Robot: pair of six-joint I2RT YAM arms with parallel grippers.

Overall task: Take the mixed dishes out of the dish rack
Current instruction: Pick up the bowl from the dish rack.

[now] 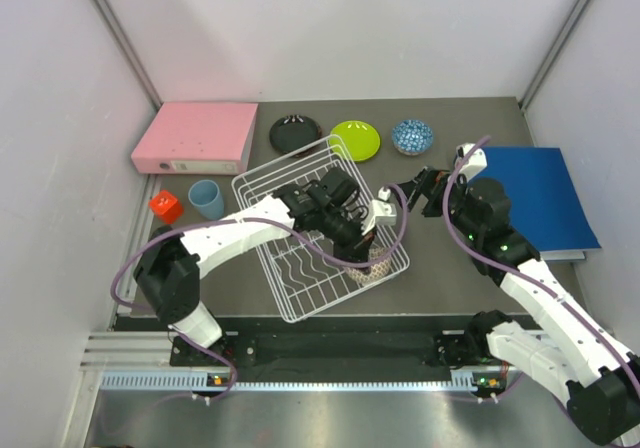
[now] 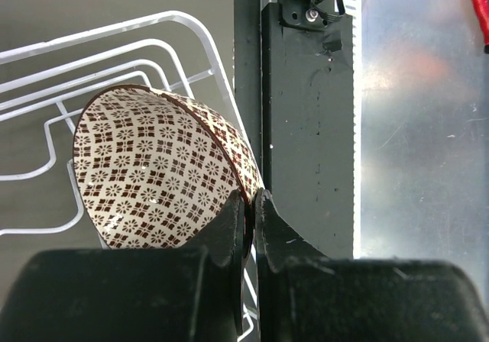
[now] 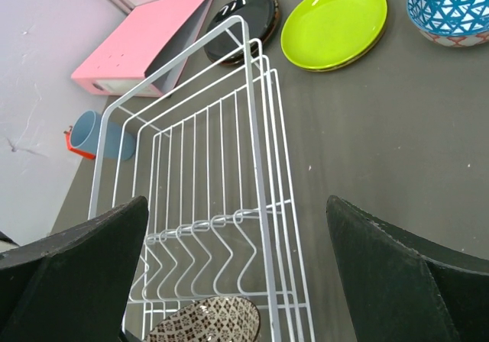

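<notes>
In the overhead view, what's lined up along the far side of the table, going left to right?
pink binder → dark plate → lime green plate → blue patterned bowl → blue binder

Robotics lab cell, white panel walls (image 1: 350,28), aluminium mounting rail (image 1: 130,353), left arm (image 1: 225,236) and right arm (image 1: 540,293) bolted on

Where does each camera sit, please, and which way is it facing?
Top external: above and behind the robot, looking down on the table; left arm and right arm show, left pincer inside the dish rack.
Left wrist: looking along its shut fingers at the beige patterned bowl pinched by the rim.
Right wrist: looking over the rack toward the table's back; the open right pincer frames the view.
Shared: both wrist views show the bowl and the rack.
</notes>
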